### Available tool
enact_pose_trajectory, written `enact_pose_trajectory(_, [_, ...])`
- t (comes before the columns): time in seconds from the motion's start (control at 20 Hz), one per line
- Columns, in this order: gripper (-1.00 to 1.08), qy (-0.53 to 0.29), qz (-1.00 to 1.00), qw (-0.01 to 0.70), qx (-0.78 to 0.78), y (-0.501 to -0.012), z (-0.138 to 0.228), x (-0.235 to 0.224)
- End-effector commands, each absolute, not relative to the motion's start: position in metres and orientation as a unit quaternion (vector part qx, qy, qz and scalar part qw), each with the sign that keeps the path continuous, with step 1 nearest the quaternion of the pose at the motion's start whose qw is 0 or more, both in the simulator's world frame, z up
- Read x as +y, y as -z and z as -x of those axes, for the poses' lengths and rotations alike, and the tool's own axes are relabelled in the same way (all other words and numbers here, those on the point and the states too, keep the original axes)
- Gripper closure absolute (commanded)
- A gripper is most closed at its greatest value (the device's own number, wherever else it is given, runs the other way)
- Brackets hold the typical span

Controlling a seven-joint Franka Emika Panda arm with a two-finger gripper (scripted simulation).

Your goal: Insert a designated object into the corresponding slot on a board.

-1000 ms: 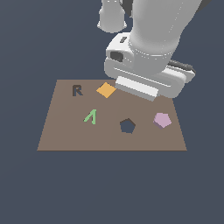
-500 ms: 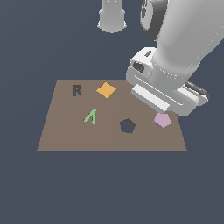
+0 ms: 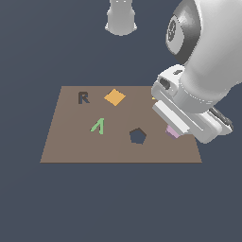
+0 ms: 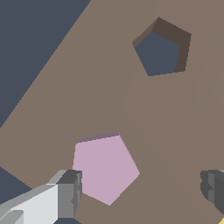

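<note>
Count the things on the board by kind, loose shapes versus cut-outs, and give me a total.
Loose shapes: 3 fully identifiable, the pink pentagon, orange diamond and green piece; a yellow sliver by the arm may be a fourth.
Cut-outs: 2, the pentagon slot and R slot.
Total: 5 on the board, 6 with the yellow one.

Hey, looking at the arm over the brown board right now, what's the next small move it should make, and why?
Probably shift the gripper sideways, toward the left finger's side in the wrist view, to centre it over the pale pink pentagon block, then lower. In the wrist view the fingers stand apart, with the block lying flat on the brown board between them, one finger close beside it, not yet gripped. The dark pentagon slot is empty.
</note>
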State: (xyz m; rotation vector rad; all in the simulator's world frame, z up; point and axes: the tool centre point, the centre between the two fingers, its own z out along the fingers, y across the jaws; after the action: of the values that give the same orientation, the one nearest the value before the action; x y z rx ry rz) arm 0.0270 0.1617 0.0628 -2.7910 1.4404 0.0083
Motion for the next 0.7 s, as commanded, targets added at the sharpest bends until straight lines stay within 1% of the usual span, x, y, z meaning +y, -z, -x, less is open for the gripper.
enact_pose_trajectory(0.0, [-0.92,-0.002,0.878,0.000,0.478,-0.059,-0.033,0.167])
enact_pose_trajectory(0.35, [-0.92,0.000,0.860,0.000,0.510,-0.051,-0.044,0.175])
enact_pose_trajectory(0.65, [-0.92,0.000,0.858,0.000,0.514,-0.050,-0.046,0.176])
